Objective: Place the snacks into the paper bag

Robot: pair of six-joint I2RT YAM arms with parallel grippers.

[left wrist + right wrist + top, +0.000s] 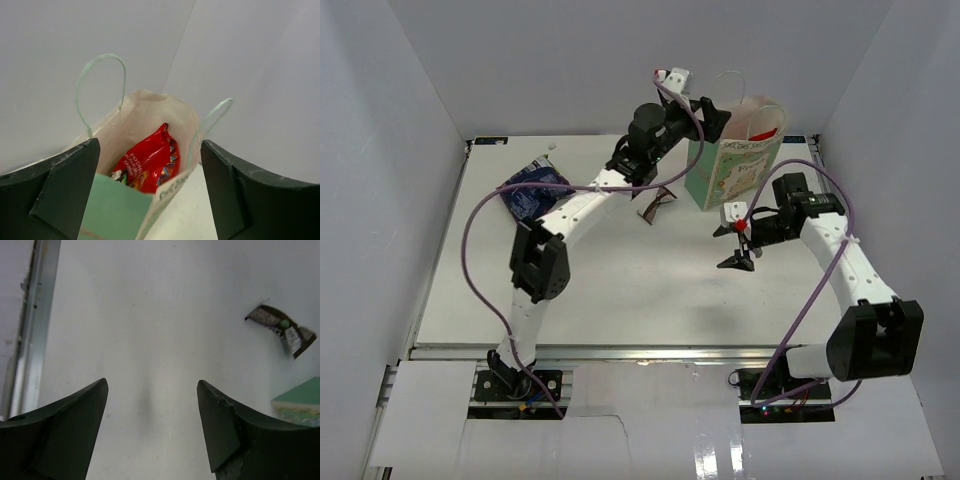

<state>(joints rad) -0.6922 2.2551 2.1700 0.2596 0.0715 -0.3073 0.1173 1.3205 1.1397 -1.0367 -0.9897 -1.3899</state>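
The mint-green paper bag (735, 170) stands upright at the back right of the table, with the big glossy red bag (763, 133) showing in its mouth. In the left wrist view the red bag (147, 161) lies inside the paper bag (115, 212). My left gripper (718, 118) is open and empty beside the bag's rim. A crinkled dark-blue bag (532, 188) lies at the back left. A small brown wrapped candy (656, 203) lies left of the paper bag, and also shows in the right wrist view (281, 329). My right gripper (732, 246) is open and empty above the table, in front of the bag.
White walls enclose the table on three sides. A metal rail (27, 330) runs along the table edge in the right wrist view. The left arm reaches diagonally across the table towards the bag, above the brown candy.
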